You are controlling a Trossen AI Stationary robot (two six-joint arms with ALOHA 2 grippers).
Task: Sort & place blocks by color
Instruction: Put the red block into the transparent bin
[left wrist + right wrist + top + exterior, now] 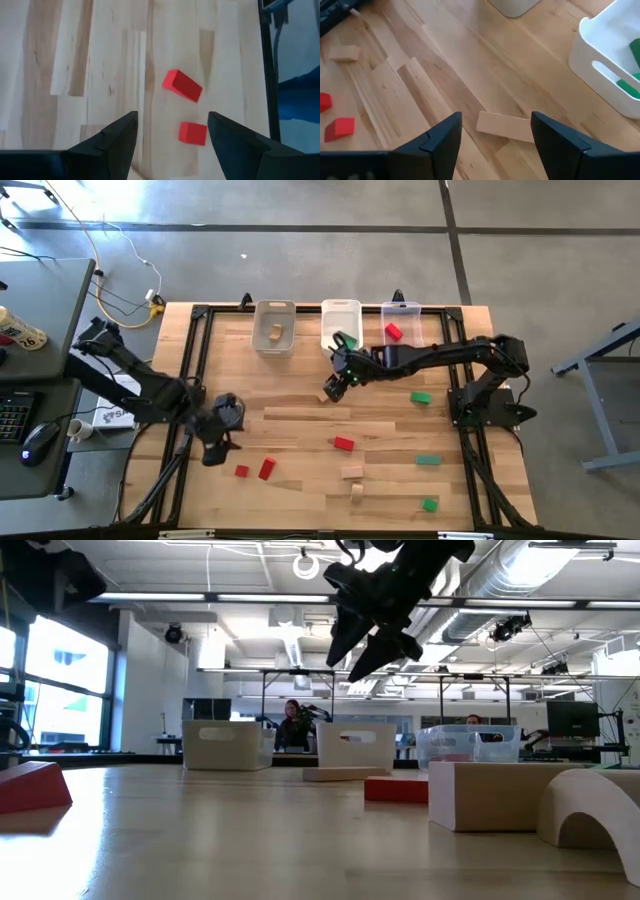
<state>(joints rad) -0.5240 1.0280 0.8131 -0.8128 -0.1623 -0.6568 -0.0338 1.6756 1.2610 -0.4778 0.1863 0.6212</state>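
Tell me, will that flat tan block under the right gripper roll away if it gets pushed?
Probably not. The tan plank lies flat with square edges, so it should slide rather than roll. It looks like stiff wood, likely light, and the open right gripper hangs above it.

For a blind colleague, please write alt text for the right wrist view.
The right end effector, open, hangs over a tan plank lying flat on the wooden table. A white bin with green blocks is beside it; two red blocks lie farther away.
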